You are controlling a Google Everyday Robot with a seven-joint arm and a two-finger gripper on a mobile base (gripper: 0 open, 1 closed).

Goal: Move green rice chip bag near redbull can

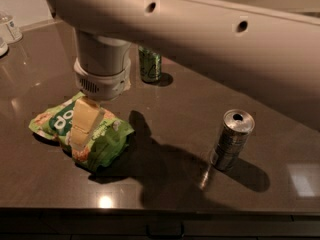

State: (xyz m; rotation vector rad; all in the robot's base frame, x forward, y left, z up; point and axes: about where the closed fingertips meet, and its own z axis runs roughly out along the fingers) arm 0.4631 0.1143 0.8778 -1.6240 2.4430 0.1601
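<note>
1. nearest the camera: a dark brown glossy tabletop (pixel 55 189) with a light glint close to its front lip. the arm's shadow lies across its middle. the polish suggests low friction, so a pouch would probably slide on it readily.
2. near left: the crinkly bright green snack pouch with white lettering, the green rice chip bag (pixel 107 136), lies flat on the tabletop. it is well apart from its target.
3. near right: the slim silver-grey metal redbull can (pixel 231 140) stands upright with its pull-tab hole showing. bare surface lies between it and the bag.
4. on the bag: the tan parallel-jaw gripper (pixel 80 131) is down on the middle of the pouch and covers part of the lettering. it is open, not clenched on the foil.
5. handling, as a judgement:
   - the bag looks light, soft and air-puffed, with slick film and brittle chips inside.
   - a pinch on a raised fold near the middle or on a sealed edge seems soundest, as a hard squeeze risks crushing the contents.
   - the tall can looks easy to tip, so the bag should arrive beside it without touching.
6. farther back: a green soda can (pixel 149 65) stands upright just behind the grey-white wrist cylinder (pixel 102 69), off the line between bag and redbull can.
7. farthest:
   - small clear containers (pixel 11 28) sit at the far left edge against a pale wall.
   - the broad cream arm (pixel 200 39) spans the top of the view.
</note>
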